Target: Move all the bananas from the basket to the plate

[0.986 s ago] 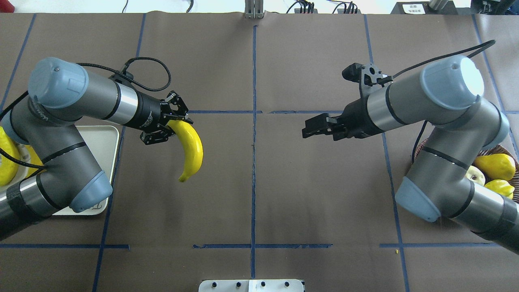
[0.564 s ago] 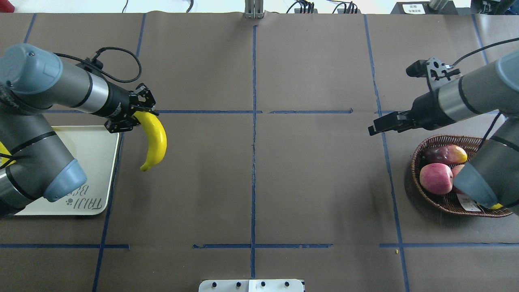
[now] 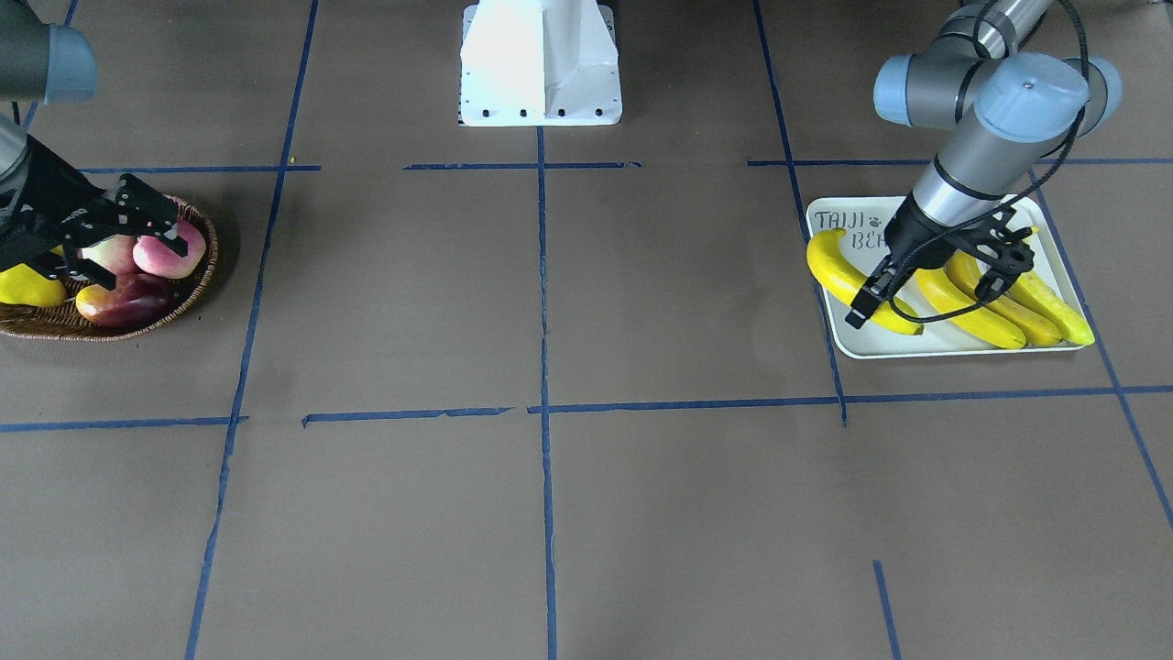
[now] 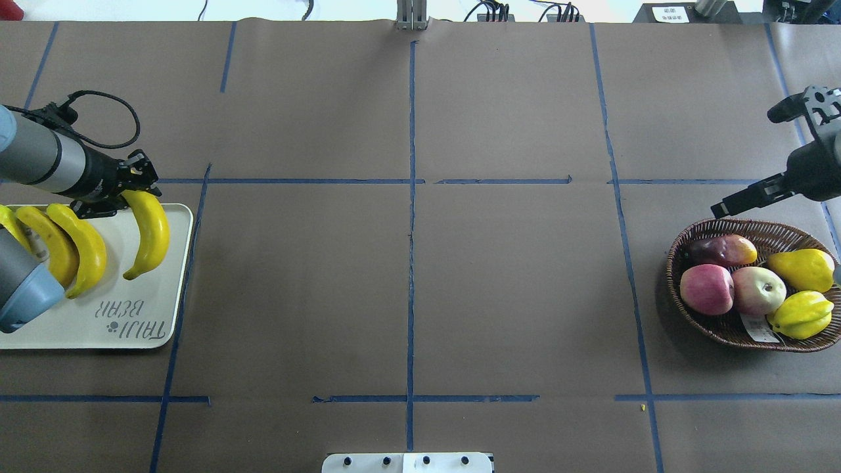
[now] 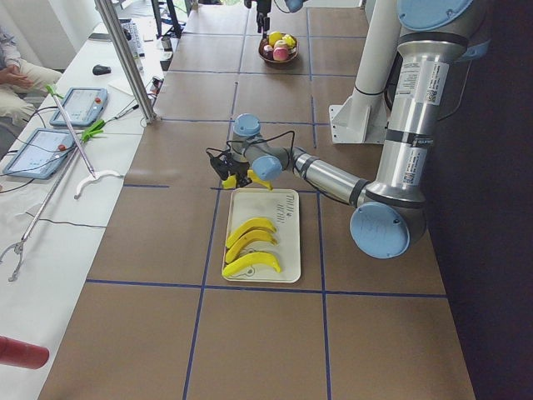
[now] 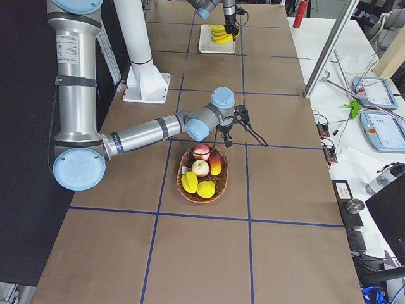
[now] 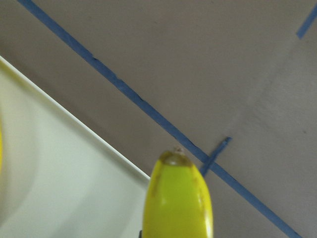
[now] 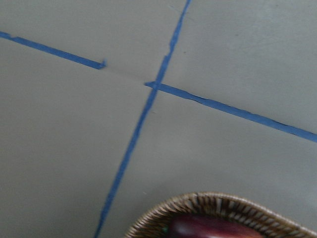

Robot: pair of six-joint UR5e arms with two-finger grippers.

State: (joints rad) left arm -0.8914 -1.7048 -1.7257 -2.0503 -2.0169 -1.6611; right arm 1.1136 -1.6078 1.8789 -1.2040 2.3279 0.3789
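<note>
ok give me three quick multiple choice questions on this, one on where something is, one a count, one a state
1. The held banana is: A on the floor; B over the plate; C at the table's centre.
2. Loose bananas lying on the plate: A one; B three; C five.
3. The left gripper has its jaws: A open, empty; B shut on the held banana; C out of view.
Answers: B, the overhead view shows it above the plate's corner; B, three lie side by side; B, the jaws clamp one end.
</note>
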